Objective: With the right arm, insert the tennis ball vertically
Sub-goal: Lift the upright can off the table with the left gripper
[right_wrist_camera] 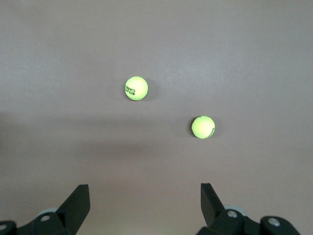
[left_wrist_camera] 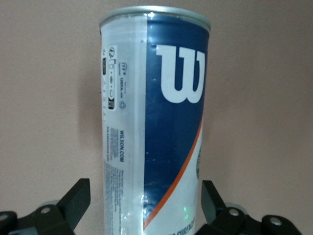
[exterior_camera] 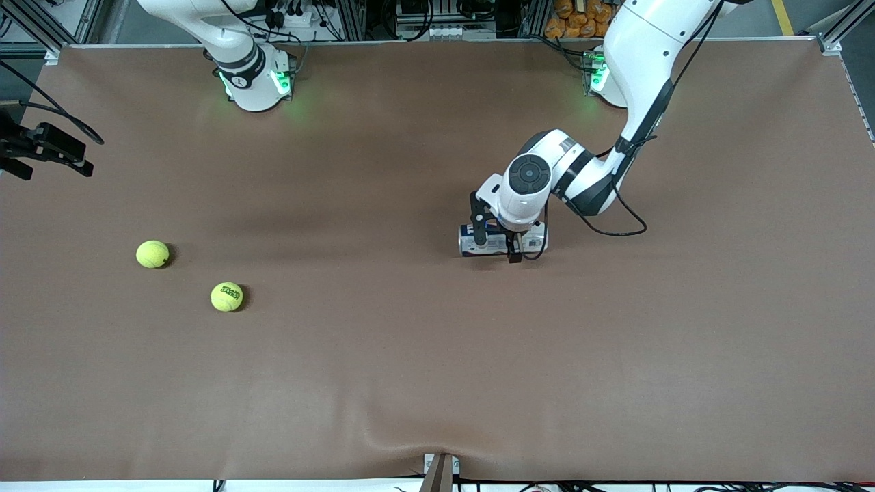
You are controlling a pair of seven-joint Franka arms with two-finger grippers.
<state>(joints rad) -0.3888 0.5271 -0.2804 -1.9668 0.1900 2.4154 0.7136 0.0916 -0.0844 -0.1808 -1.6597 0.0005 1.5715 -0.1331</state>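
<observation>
The can [exterior_camera: 502, 240] lies on its side near mid-table; what it holds cannot be told. The left gripper [exterior_camera: 497, 242] is down over it, fingers [left_wrist_camera: 73, 203] spread to either side of the can [left_wrist_camera: 154, 122], not clamping. Two balls rest toward the right arm's end: ball one [exterior_camera: 152, 254], and ball two [exterior_camera: 227, 296] at its 4 o'clock, nearer the front camera. The right gripper [right_wrist_camera: 145, 205] hangs open over them. Bare table [exterior_camera: 437, 383] surrounds both balls, well clear of every edge.
</observation>
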